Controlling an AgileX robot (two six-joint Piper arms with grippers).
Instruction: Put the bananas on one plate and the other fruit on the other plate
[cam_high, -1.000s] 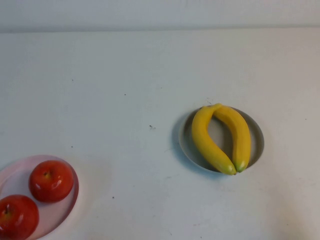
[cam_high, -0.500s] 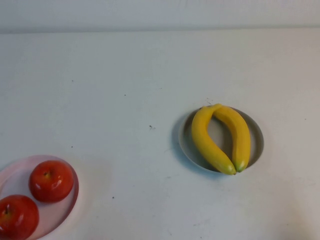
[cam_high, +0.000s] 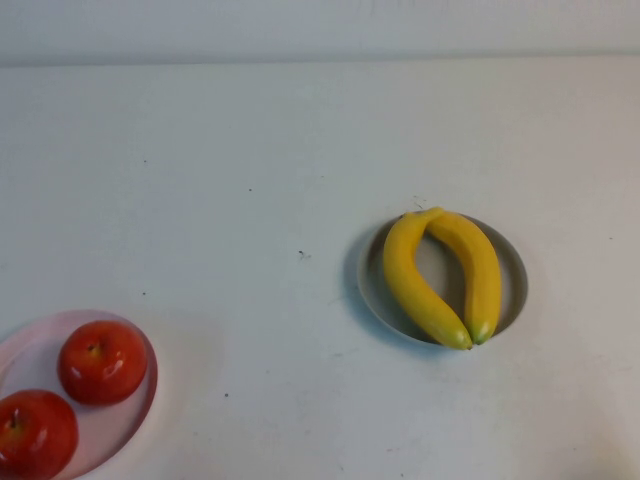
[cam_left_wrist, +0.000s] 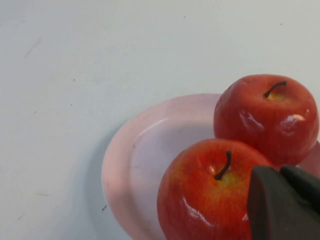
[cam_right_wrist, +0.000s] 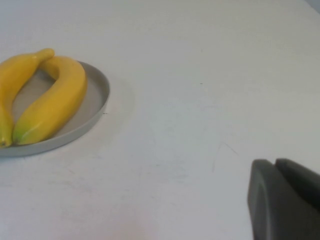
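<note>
Bananas on the grey plate, apples on the pink plate.
Two bananas (cam_high: 441, 277) lie tip to tip on the grey plate (cam_high: 514, 270), right of centre on the counter (cam_high: 250, 180); two apples (cam_high: 101, 361) sit on the pink plate (cam_high: 120, 425) at the near left, one apple and the plate cut off by the edge. Only a dark corner of the left claw (cam_left_wrist: 285, 205) shows beside the apples, and of the right claw (cam_right_wrist: 285, 200) over bare counter near the grey plate; both are shut. Only the right claw has moved since a second ago.

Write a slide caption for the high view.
Two yellow bananas on grey-blue plate, two red apples on pink plate; grippers absent.
</note>
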